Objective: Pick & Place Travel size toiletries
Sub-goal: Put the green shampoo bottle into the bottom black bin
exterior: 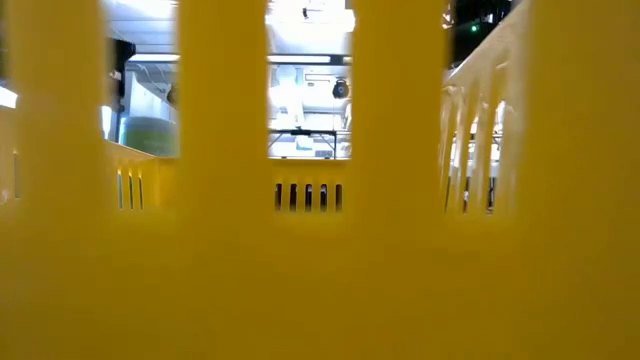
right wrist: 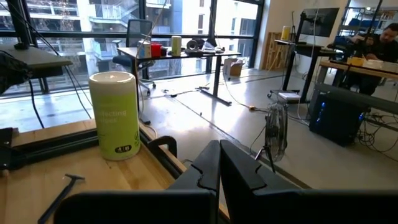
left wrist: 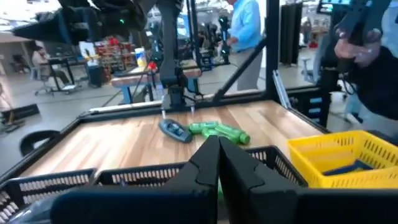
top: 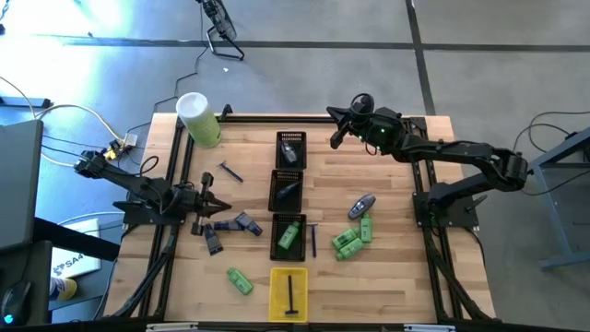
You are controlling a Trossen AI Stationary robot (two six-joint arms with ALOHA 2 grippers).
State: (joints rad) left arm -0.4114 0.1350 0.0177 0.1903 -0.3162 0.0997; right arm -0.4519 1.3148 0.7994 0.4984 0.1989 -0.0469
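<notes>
Faintly lettered pale-green cylinder [right wrist: 114, 116], wording partly readable, both claws closed

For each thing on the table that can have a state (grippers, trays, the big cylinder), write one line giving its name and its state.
left gripper: shut, empty, by the purple-grey tubes.
right gripper: shut, empty, raised near the far edge.
top black tray: holds one grey-blue piece.
middle black tray: holds a dark item.
bottom black tray: holds one green bottle.
yellow tray: holds one dark stick.
pale-green cylinder: white top on.
</notes>
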